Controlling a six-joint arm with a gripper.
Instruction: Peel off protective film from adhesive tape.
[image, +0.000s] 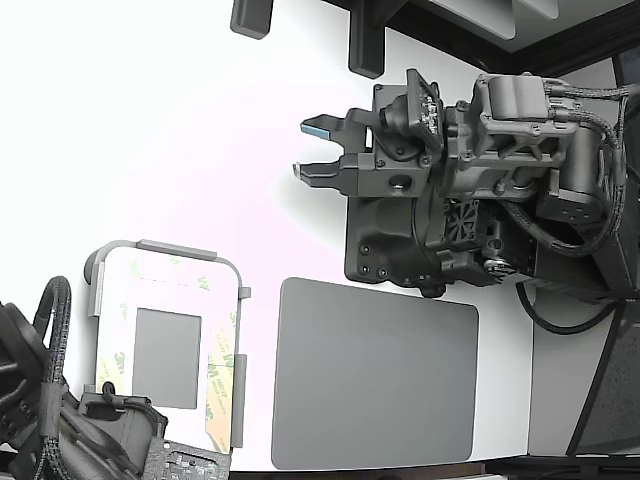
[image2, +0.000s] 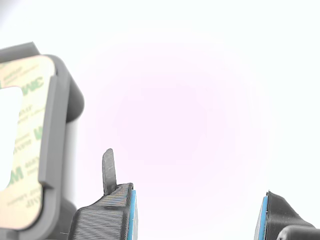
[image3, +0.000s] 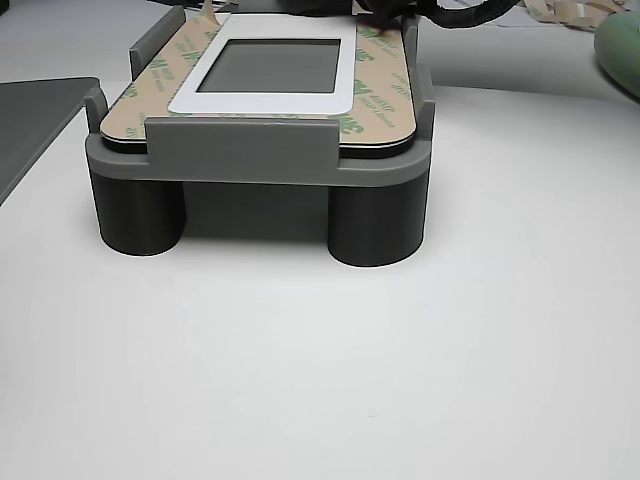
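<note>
Gripper was wide open, holding nothing, hovering over bare white table, well apart from the grey fixture. Protective film lay flat on the adhesive tape, bordering the plate seated in that fixture. Dark-grey mat sat just beside the fixture.

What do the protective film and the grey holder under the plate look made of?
The protective film looks like matte tan paper liner, printed with green logos. The grey holder looks like matte moulded or printed plastic: grey with blocky walls and round, near-black legs.
</note>
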